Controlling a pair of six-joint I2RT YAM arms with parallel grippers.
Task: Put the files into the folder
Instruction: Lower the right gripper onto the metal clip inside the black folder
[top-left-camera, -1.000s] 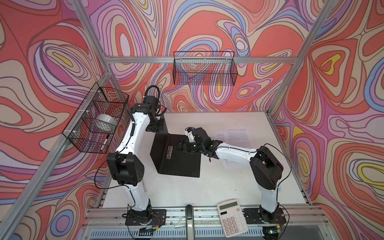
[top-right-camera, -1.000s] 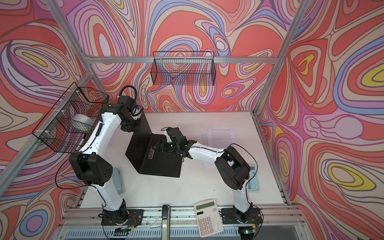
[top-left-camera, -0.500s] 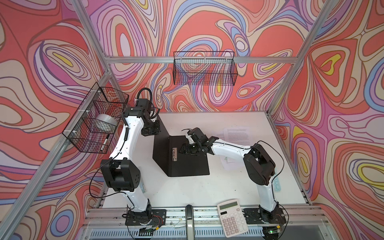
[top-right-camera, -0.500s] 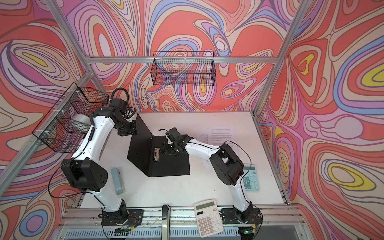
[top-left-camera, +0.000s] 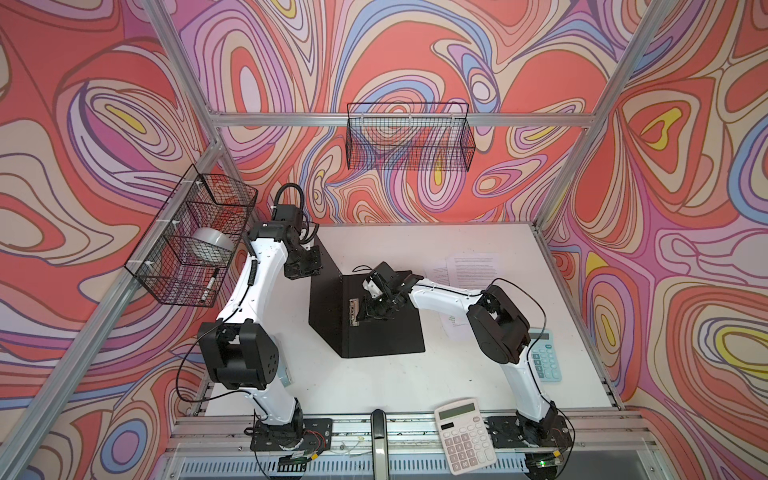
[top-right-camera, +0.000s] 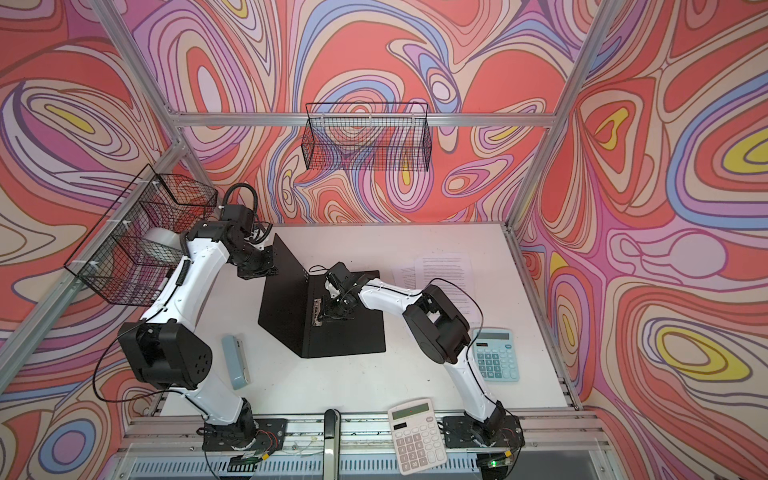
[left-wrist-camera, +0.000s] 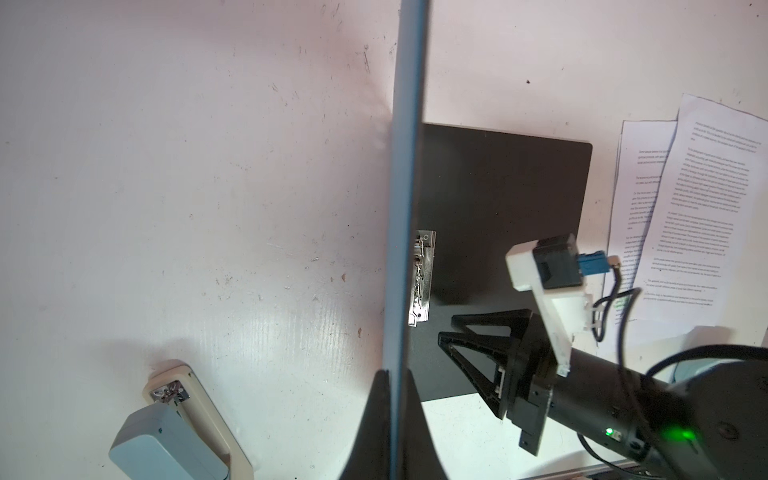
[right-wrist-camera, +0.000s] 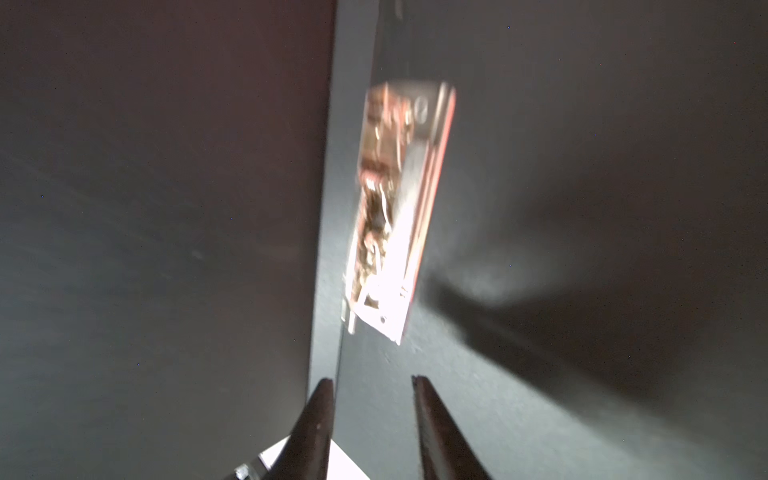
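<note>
The folder (top-left-camera: 386, 332) lies open with its black inside up, and its far cover (top-left-camera: 326, 299) stands raised. My left gripper (left-wrist-camera: 397, 374) is shut on that raised cover's thin blue-grey edge (left-wrist-camera: 405, 166), up at its top corner (top-left-camera: 318, 259). A metal clip (right-wrist-camera: 395, 216) sits by the spine. My right gripper (right-wrist-camera: 372, 380) hovers over the flat cover beside the clip (top-left-camera: 354, 311). Its jaws stand a narrow gap apart with nothing between them. The files (top-left-camera: 473, 270), white printed sheets, lie on the table right of the folder and show in the left wrist view (left-wrist-camera: 702, 216).
A white calculator (top-left-camera: 465, 436) rests on the front rail. A blue calculator (top-right-camera: 496, 355) lies at the right, by the right arm's elbow. A grey-blue stapler-like device (top-right-camera: 236, 361) lies left of the folder. Wire baskets hang on the back wall (top-left-camera: 409, 141) and the left wall (top-left-camera: 195, 245).
The right gripper's jaws have narrowed, and it has come down toward the clip. The left gripper has swung the raised cover further open while staying shut on it.
</note>
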